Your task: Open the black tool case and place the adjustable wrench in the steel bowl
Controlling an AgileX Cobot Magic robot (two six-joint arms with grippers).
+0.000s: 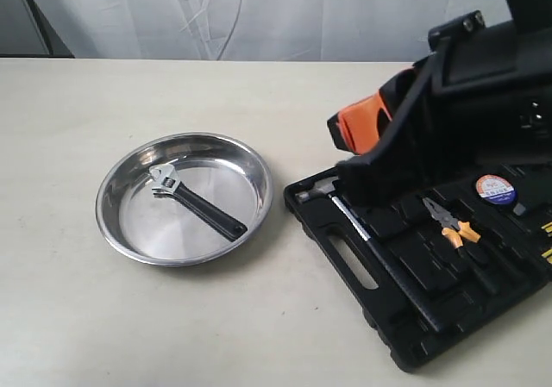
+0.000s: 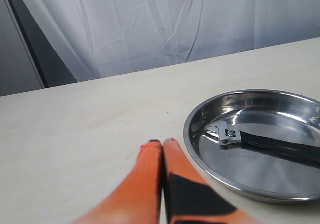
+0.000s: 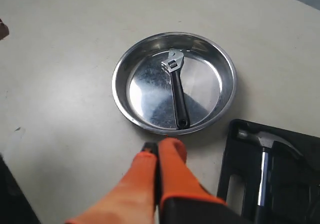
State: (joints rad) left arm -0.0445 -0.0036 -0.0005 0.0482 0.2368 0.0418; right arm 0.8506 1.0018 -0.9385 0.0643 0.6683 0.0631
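Note:
The steel bowl (image 1: 151, 232) sits on the table left of centre. Inside it the adjustable wrench (image 1: 197, 202) lies flat, silver head toward the back left. The black tool case (image 1: 388, 232) lies open at the right, tools in its slots. My right gripper (image 1: 358, 121) hangs shut and empty above the case's left side, and its arm hides the back of the case. In the right wrist view that gripper (image 3: 160, 148) is just short of the bowl (image 3: 135, 92) and wrench (image 3: 176, 84). My left gripper (image 2: 162, 142) is shut and empty, well above the table beside the bowl (image 2: 192, 149).
A hammer (image 1: 323, 189) with a silver head lies along the case's left side. Orange-handled pliers (image 1: 453, 225) and a roll of tape (image 1: 496, 189) sit further in. A white curtain hangs behind the table.

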